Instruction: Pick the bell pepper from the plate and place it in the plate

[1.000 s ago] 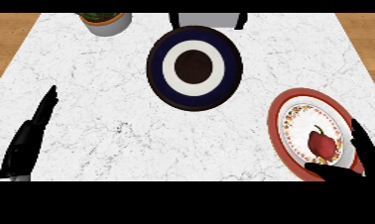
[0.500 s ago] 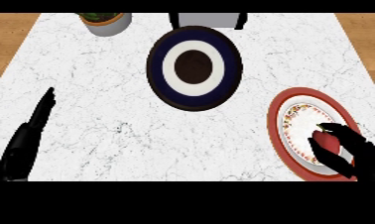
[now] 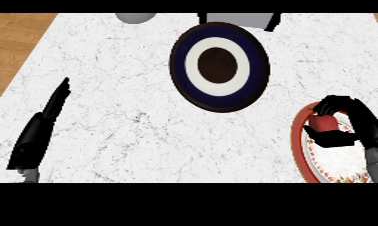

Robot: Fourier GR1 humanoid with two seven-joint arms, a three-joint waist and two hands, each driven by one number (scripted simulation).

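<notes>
The right hand [image 3: 353,125] is curling its fingers and thumb around the red bell pepper [image 3: 322,121], which is sitting over the upper part of the red-rimmed plate [image 3: 298,142] — whether it's lifted off or resting on it, I can't tell. That plate is lying down and to the right of the dark blue plate [image 3: 219,66], well apart from it. The left hand [image 3: 44,122] is resting far left of the blue plate — fingers straight, holding nothing. A grey plant pot [image 3: 136,17] is sitting up and to the left of the blue plate.
</notes>
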